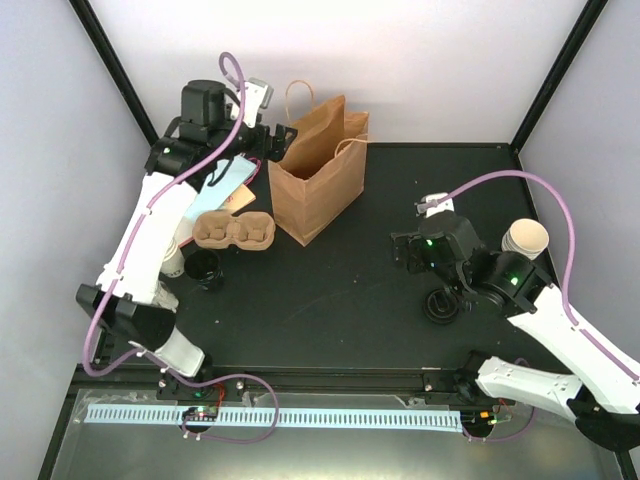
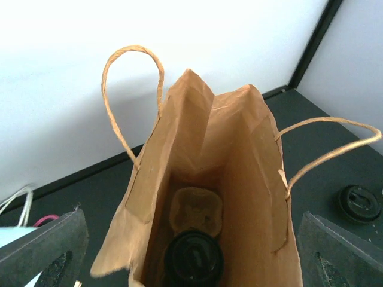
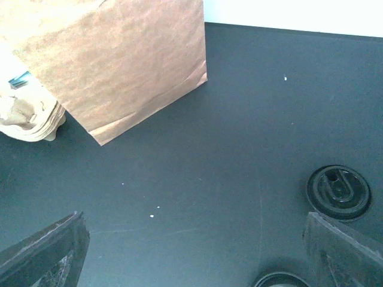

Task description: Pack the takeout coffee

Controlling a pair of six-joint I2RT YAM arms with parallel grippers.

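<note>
While the left gripper [image 1: 278, 138] hangs at the far left over the rim of the brown bag [image 1: 318, 175], its fingers [image 2: 45, 251] stand wide apart with nothing between them. Seen from its wrist, the bag's mouth gapes open, with both twine handles [image 2: 134, 48] flung outward. One lidded cup [image 2: 193, 258] sits at the bottom in a pulp carrier [image 2: 195, 209], whose far slot is bare. The bag stands close to the table's far edge, with the white back wall just behind it.

Left of the bag, a second cup carrier [image 1: 233, 230] lies on the table near a pale-blue bag [image 1: 225, 188]. A black cup [image 1: 205, 268] stands just nearer; whether it is lidded I cannot tell.

A broad stretch of bare dark table [image 1: 340, 290] separates the bag from the right gripper [image 1: 403, 252], whose jaws are also spread, holding nothing. A loose lid [image 1: 442, 305] lies just near of it, and a stack of white paper cups stands at the right, beside that arm.
</note>
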